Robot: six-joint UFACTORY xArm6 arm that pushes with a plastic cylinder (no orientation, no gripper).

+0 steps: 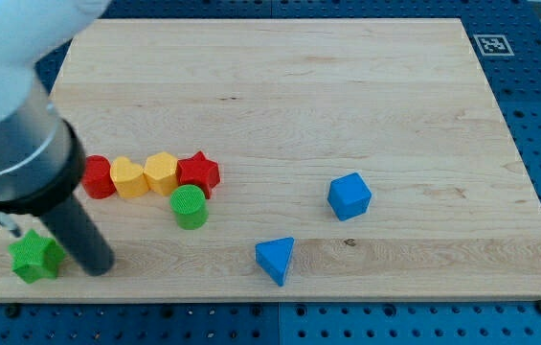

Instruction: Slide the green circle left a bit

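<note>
The green circle (190, 206), a short green cylinder, stands on the wooden board (347, 96) just below a row of blocks. My tip (101, 265) rests on the board at the view's lower left, well to the left of and a little below the green circle, not touching it. A green star (35, 257) lies just left of my tip, close to it. The rod rises up and left into the large blurred arm.
Above the green circle a row runs left to right: a red block (99, 177), a yellow heart (128, 179), a yellow hexagon (161, 172) and a red star (198, 173). A blue triangle (276, 260) and a blue cube-like block (349, 195) lie to the right.
</note>
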